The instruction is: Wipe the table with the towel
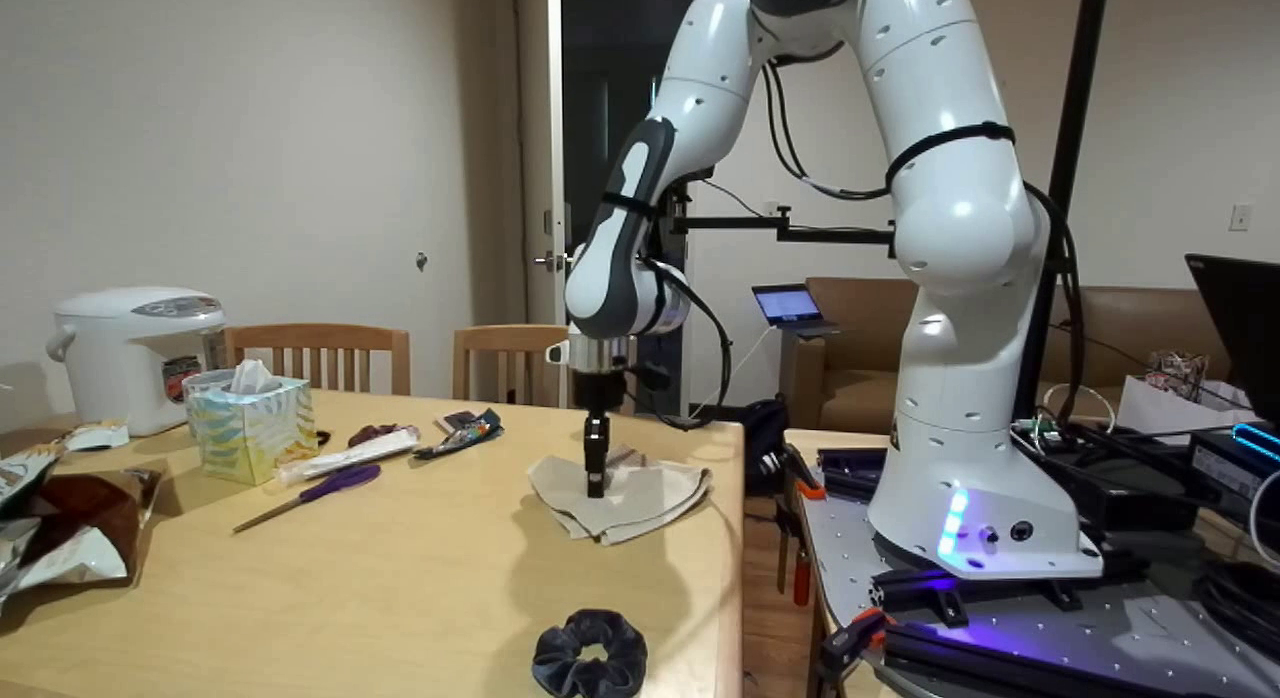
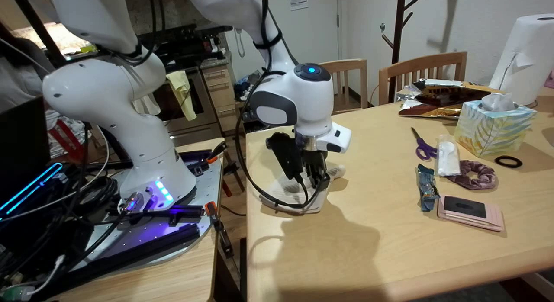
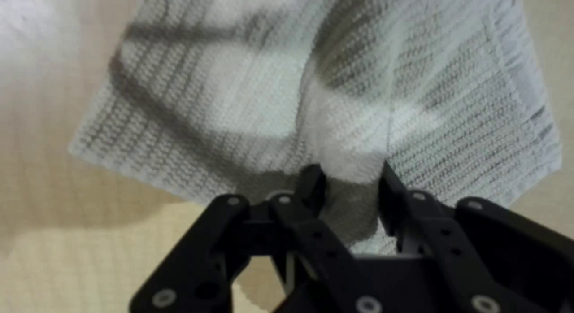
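Note:
The towel is a light grey-beige ribbed cloth. It lies bunched on the wooden table [image 1: 350, 598] near the robot-side edge, and shows in both exterior views [image 1: 655, 503] [image 2: 279, 191]. In the wrist view the towel [image 3: 255, 89] spreads on both sides, with a raised fold running between the fingers. My gripper [image 1: 595, 486] points down into the towel; it also shows in an exterior view [image 2: 319, 181]. In the wrist view the fingertips [image 3: 351, 178] are partly closed, with the fold touching both. The fold's underside is in shadow.
A dark scrunchie [image 1: 590, 654] lies near the towel. Purple scissors [image 1: 318, 493], a tissue box [image 1: 250, 428], a snack bag [image 1: 85, 528] and a water boiler [image 1: 140, 358] stand farther off. A pink wallet [image 2: 471, 212] and a mauve scrunchie [image 2: 474, 175] lie on the table.

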You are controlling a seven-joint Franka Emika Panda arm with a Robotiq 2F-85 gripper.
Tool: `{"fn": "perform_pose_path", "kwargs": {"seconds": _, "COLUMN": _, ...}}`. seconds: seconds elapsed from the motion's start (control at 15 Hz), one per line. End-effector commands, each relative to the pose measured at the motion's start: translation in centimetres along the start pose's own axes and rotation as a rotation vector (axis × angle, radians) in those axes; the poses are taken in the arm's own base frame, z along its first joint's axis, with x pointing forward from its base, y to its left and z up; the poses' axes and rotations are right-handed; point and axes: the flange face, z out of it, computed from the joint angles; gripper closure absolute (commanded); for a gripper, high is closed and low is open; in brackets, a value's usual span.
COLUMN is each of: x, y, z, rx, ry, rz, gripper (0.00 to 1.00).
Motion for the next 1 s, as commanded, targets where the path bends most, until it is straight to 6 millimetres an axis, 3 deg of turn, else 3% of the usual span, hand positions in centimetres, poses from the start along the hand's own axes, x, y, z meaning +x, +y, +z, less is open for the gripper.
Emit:
{"fn": "perform_pose_path", "kwargs": {"seconds": 0.0, "x": 0.9, "y": -1.7, "z": -0.5, "rx": 0.013, "ry": -0.048, "rz": -0.057, "gripper": 0.35}}
{"fn": "perform_pose_path", "kwargs": {"seconds": 0.33, "x": 1.5, "y": -3.1, "z": -1.5, "rx": 0.017, "ry": -0.069, "rz": -0.088, "gripper": 0.02}}
{"fn": "perform_pose_path", "kwargs": {"seconds": 0.67, "x": 2.0, "y": -4.6, "z": -3.5, "rx": -0.014, "ry": -0.032, "rz": -0.126, "gripper": 0.00}}
{"fn": "perform_pose_path", "kwargs": {"seconds": 0.93, "x": 3.3, "y": -6.9, "z": -5.8, "rx": -0.044, "ry": 0.005, "rz": -0.206, "gripper": 0.00}}
